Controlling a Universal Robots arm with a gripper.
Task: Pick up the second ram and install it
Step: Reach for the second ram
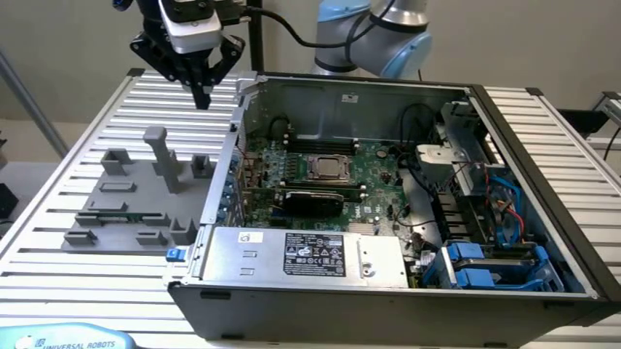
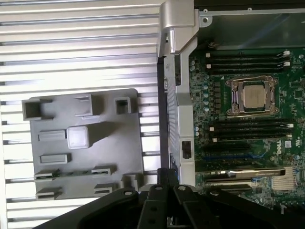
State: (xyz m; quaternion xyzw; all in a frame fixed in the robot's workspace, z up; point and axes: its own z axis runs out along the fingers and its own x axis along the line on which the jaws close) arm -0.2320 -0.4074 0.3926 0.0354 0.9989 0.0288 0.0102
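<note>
My slatted metal table [image 1: 87,291]: grey fixture plate [image 1: 136,198] toward exterior view's left, open computer case [image 1: 388,313] just beside it, both resting on slats.

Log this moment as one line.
gripper: shut, empty, high above slatted table beside computer case | second ram: lying in grey fixture | status: not yet picked

Plain beige wall [image 1: 78,33], slatted aluminium table [image 1: 87,291]

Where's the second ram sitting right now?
In the exterior view, the second ram lies on the grey fixture plate at that view's left. It is outside the computer case, between small blocks near the plate's camera-side end.
</note>
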